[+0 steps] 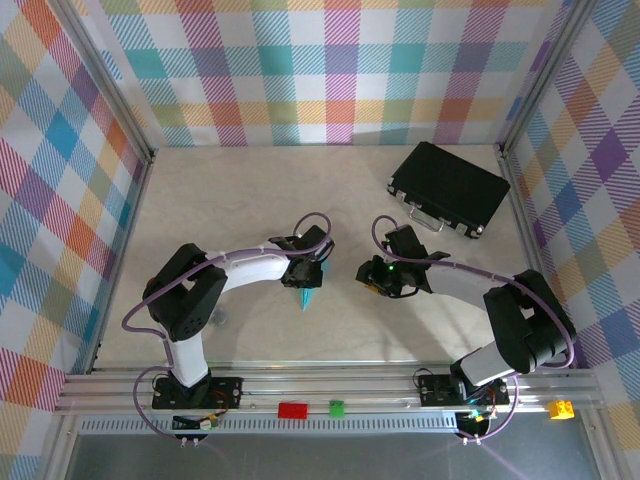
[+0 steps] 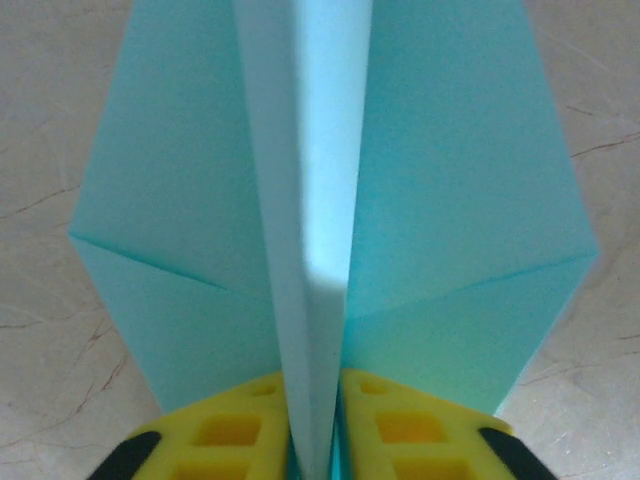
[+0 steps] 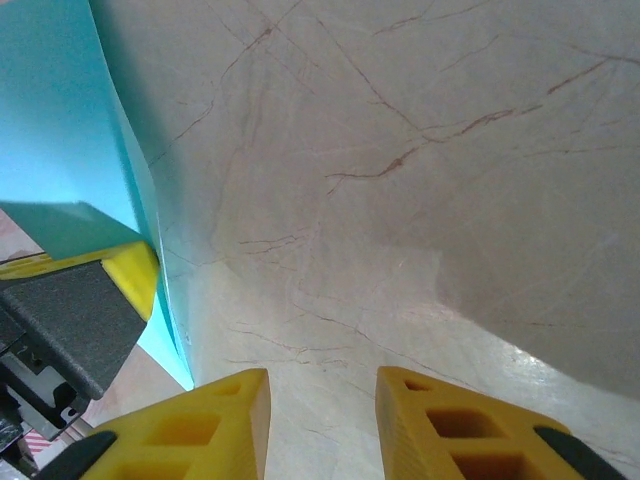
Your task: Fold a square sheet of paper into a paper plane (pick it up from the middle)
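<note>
Most of the folding looks done to us. The paper plane [image 2: 450, 200] already has its shape: two wings slope out from a raised centre fold, and a diagonal crease crosses each wing. In the overhead view its narrow end points toward the near edge of the table [image 1: 230, 200].

The left gripper [image 2: 316, 400] has its yellow fingers pressed against that centre fold from both sides, pinching the plane by its spine roughly midway between the two arms. We cannot tell whether the plane's tip touches the table.

The right gripper [image 3: 322, 400] stands just beside it, fingers spread with nothing but bare table between them. From its wrist camera the blue wing shows at the left edge, apart from those fingers. A black case [image 1: 450, 188] lies well apart at the far right, with the right arm near it.

What is left, we judge, is little: perhaps sharpening a crease, then setting the plane down and letting go. Whether both wings match we cannot say from these views.
</note>
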`<action>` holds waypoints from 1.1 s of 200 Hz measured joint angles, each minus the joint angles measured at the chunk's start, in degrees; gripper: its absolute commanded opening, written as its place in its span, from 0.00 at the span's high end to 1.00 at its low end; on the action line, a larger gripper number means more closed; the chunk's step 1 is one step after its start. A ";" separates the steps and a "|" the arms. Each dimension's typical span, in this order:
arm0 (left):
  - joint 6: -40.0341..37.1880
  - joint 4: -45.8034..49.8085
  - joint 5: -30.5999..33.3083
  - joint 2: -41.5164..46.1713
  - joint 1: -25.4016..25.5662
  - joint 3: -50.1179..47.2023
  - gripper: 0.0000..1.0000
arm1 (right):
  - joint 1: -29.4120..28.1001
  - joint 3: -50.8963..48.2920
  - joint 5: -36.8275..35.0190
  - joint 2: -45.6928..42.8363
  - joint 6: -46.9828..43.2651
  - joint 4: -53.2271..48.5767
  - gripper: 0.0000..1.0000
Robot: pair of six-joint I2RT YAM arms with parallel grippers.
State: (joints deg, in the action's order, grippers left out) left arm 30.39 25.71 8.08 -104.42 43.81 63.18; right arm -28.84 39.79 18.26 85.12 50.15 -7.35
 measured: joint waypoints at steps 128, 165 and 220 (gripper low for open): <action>6.05 -0.31 6.01 -0.04 3.72 -0.52 0.61 | 1.81 0.07 -0.28 -2.01 -1.79 -2.01 0.64; 7.80 0.31 6.93 -0.04 4.61 -0.35 0.60 | 3.19 0.07 -0.28 -4.26 -3.08 -2.73 0.59; 9.70 4.07 9.20 2.03 5.66 2.03 0.57 | 4.50 0.07 -1.36 -7.80 -5.53 -5.66 0.58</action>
State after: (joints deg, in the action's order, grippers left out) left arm 40.10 29.78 17.28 -102.39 49.47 65.21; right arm -24.34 39.86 16.91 77.32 44.62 -13.02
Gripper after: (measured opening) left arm 0.426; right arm 0.417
